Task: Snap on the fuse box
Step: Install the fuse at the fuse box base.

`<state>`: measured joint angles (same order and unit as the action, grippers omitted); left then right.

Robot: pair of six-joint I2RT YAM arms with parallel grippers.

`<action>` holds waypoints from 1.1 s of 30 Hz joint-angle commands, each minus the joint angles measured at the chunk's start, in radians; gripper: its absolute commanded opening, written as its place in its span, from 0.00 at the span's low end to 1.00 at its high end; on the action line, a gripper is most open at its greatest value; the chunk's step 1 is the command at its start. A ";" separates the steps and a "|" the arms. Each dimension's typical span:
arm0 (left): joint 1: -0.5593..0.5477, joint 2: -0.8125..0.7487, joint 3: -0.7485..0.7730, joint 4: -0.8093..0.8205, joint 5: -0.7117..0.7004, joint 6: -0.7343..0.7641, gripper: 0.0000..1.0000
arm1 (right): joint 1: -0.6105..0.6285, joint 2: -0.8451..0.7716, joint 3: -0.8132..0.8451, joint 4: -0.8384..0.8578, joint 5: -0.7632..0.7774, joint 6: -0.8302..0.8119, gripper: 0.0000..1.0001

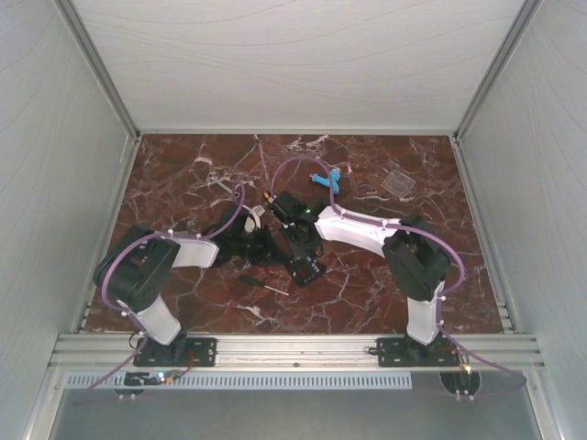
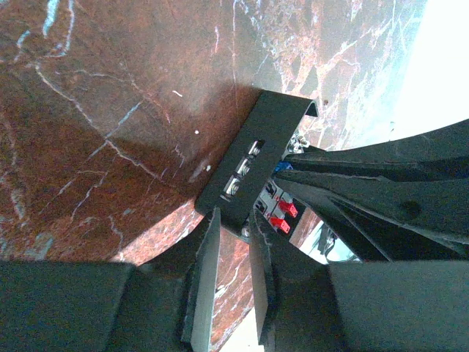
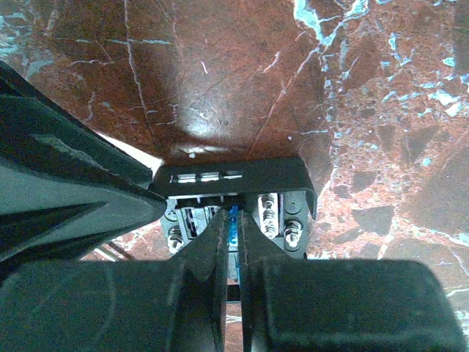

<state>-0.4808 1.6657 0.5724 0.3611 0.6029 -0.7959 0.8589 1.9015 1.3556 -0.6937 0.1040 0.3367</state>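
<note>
Left: my left arm (image 1: 183, 250) folds at the elbow and reaches right across the red-brown marble table (image 1: 183, 174). The left tool (image 2: 234, 217) is narrowly spread, its fingertips flanking the near corner of the small square black plastic fuse box (image 2: 258, 150), which sits near the table's middle between both tools. I cannot tell whether they clamp it. Right: my right arm (image 1: 353, 229) reaches left, and the right tool (image 3: 232, 220) is pressed together, tips at the box's open interior.
</note>
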 commanded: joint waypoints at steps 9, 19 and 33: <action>-0.016 0.017 0.026 0.011 -0.013 0.019 0.20 | 0.008 0.017 -0.074 0.039 0.043 -0.034 0.00; -0.018 0.012 0.027 0.010 -0.011 0.023 0.20 | 0.037 -0.143 -0.060 0.074 0.026 -0.035 0.19; -0.018 0.013 0.028 0.012 -0.008 0.023 0.20 | 0.019 -0.121 -0.065 0.053 0.039 -0.016 0.08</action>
<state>-0.4934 1.6665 0.5732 0.3656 0.6029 -0.7918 0.8848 1.7668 1.2926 -0.6338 0.1253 0.3119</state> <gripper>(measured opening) 0.205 0.092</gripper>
